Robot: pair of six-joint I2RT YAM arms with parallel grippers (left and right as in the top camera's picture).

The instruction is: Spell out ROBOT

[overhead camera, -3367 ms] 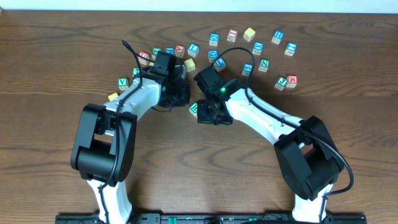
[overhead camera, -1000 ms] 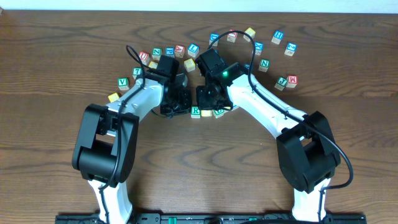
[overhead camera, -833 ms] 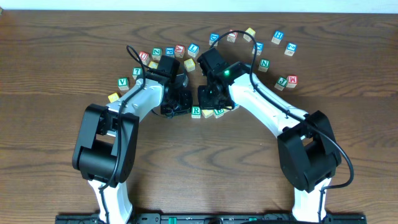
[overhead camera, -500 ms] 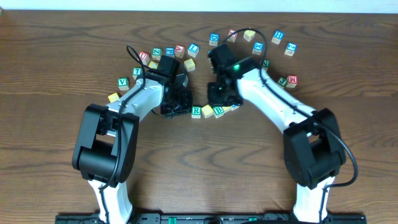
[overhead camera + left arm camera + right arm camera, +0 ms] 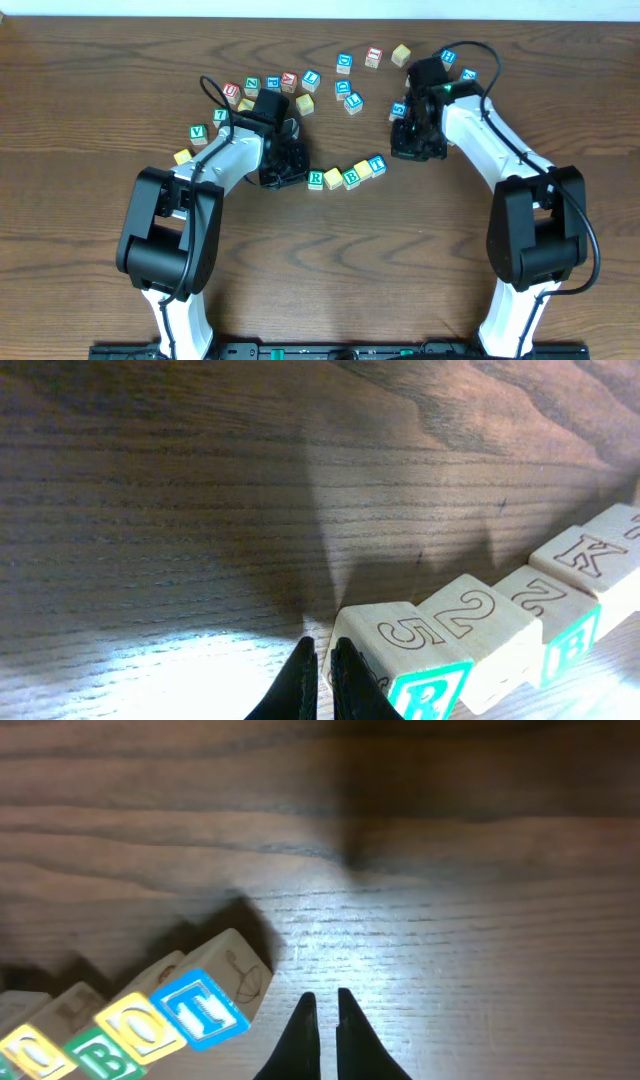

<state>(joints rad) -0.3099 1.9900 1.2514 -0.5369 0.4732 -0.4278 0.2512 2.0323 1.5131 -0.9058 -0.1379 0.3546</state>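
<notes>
Overhead, the block row point(image 5: 346, 174) reading ROBOT sits slanted on the counter point(image 5: 320, 270), so spelling looks done; the left hand point(image 5: 320, 675) and right hand point(image 5: 321, 1020), both clenched empty, should press the row's ends to straighten it.

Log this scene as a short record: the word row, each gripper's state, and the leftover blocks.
word row: five blocks reading R, O, B, O, T, in a slanted line
left gripper: shut, empty, close beside the R block
right gripper: shut, empty, apart from the T block
spare blocks: scattered beyond the row
</notes>
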